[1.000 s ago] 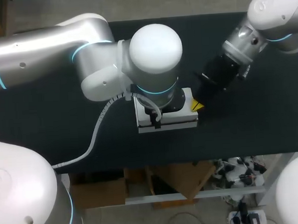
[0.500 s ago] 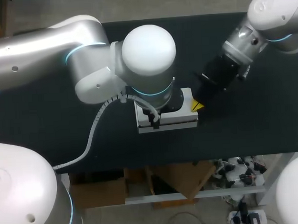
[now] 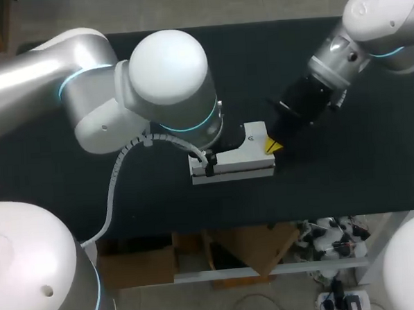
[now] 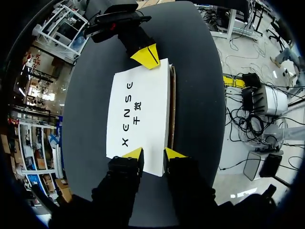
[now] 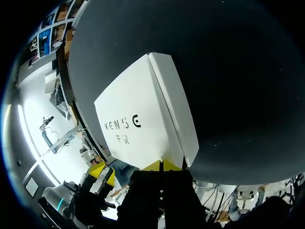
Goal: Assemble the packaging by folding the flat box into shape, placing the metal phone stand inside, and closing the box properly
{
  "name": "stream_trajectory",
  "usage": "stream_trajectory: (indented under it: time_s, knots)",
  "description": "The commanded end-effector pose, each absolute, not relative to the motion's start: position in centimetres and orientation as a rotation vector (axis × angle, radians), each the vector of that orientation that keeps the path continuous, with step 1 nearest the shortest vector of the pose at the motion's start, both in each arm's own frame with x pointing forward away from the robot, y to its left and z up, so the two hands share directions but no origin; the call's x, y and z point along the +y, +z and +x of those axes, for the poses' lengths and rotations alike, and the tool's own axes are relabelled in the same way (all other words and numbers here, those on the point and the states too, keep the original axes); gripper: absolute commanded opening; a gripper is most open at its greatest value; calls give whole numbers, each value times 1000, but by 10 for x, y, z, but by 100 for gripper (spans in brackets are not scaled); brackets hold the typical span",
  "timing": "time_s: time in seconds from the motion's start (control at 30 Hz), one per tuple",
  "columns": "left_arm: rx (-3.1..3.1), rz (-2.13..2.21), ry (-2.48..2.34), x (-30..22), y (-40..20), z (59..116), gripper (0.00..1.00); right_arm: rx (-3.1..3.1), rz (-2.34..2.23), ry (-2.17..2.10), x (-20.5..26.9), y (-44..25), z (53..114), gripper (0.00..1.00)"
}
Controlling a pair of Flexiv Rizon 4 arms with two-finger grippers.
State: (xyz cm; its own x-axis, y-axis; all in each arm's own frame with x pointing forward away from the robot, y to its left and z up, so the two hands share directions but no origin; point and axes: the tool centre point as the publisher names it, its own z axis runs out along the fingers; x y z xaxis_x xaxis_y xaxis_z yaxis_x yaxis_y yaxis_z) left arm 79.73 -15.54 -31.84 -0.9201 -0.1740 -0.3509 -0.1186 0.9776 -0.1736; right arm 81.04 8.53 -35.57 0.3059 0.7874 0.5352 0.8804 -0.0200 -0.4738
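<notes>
Black table (image 3: 347, 182), mid-frame: our left arm (image 3: 168, 80) has swung toward the frame's left, uncovering the white box (image 3: 239, 166). It lies flat and looks closed, so we judge closing nearly done. Our right arm (image 3: 340, 51) is unmoved at upper right. The left gripper (image 4: 153, 153) is spread at the box's near end. The right gripper (image 5: 162, 165) is pinched together, empty, against its other end.
</notes>
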Motion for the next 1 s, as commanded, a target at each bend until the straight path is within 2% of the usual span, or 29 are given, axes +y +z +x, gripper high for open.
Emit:
stream_trajectory:
  time_s: [0.03, 0.37, 1.0]
  knots:
    - [2770, -254, -335, -143, -313, 803, 0, -1494, -1812, -151, 86, -358, 812, 0]
    - [2866, -374, -409, -139, -333, 819, 0, -1492, -1811, -151, 86, -358, 812, 0]
    - [2911, -338, -412, -141, -347, 808, 0, -1487, -1812, -146, 85, -360, 813, 0]
